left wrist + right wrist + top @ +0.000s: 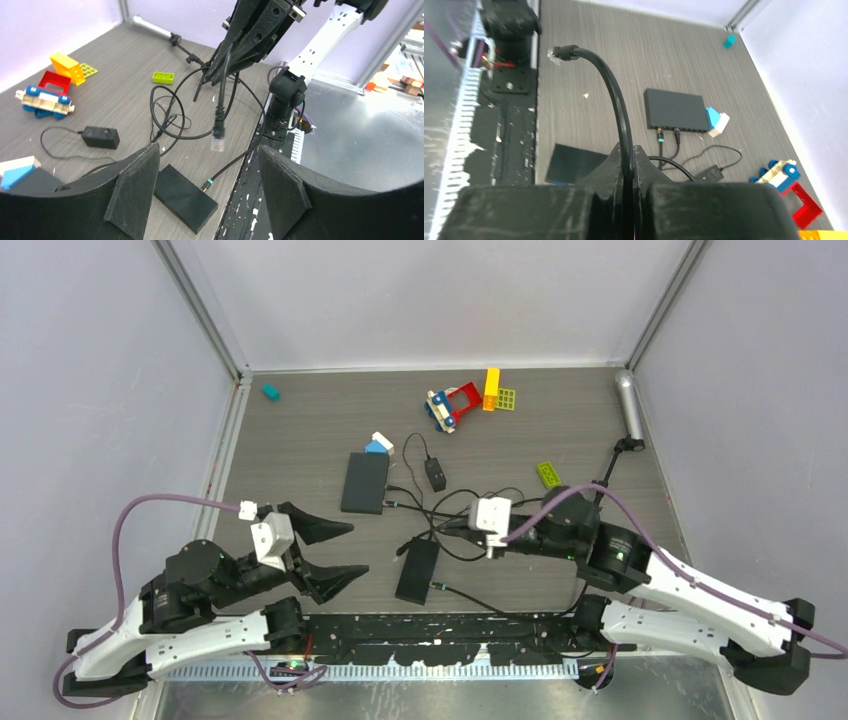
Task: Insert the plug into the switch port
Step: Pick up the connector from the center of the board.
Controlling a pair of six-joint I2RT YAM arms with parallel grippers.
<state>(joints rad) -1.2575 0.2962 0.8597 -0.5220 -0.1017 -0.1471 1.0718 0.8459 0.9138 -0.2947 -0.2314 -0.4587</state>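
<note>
My right gripper is shut on a black cable, held above the table. The cable ends in a clear plug. In the left wrist view the plug hangs free below the right gripper. A flat black switch lies mid-table with two cables in its right edge; it also shows in the right wrist view. A second flat black box lies nearer me, with a green-collared cable in its long right side. My left gripper is open and empty, left of that box.
A black power adapter and loops of black cable lie to the right of the switch. A blue-and-white block touches the switch. Toy bricks, a green brick, a teal block and a silver cylinder on a stand lie farther back.
</note>
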